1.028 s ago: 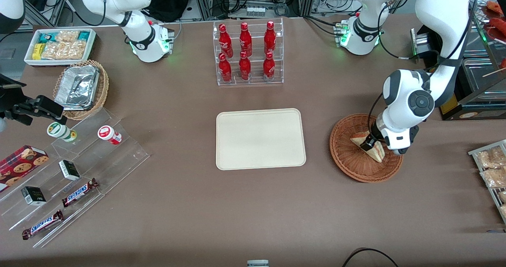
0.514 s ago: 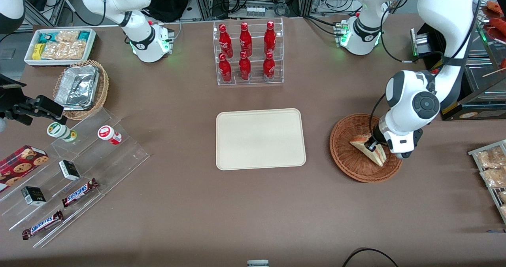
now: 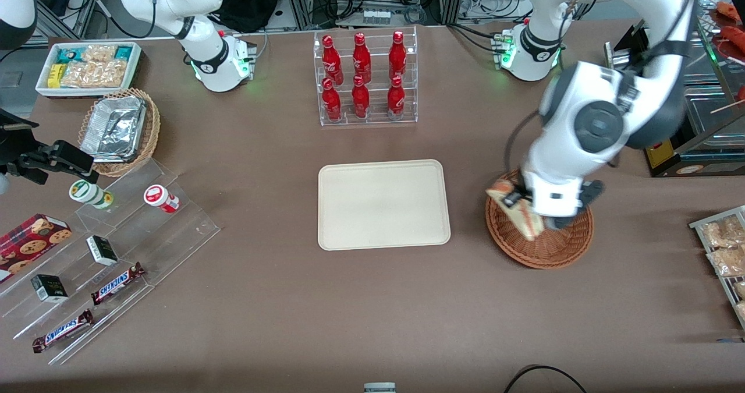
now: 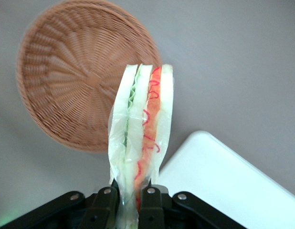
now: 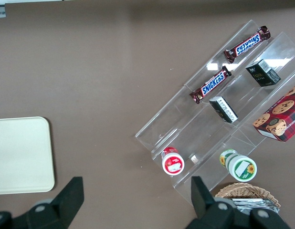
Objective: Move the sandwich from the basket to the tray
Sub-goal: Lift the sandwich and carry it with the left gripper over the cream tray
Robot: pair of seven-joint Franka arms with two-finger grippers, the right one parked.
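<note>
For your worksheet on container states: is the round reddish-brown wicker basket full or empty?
Empty: the wrist view shows the basket bare inside, while the left gripper holds the sandwich above it.

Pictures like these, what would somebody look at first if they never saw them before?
Probably the sandwich, pinched in the robot's hand and hanging in the air above the brown basket, which has nothing else in it. Next, the bare cream tray in the middle of the table, beside the basket. Then the shiny red bottles in their clear rack, farther from the front camera than the tray.
</note>
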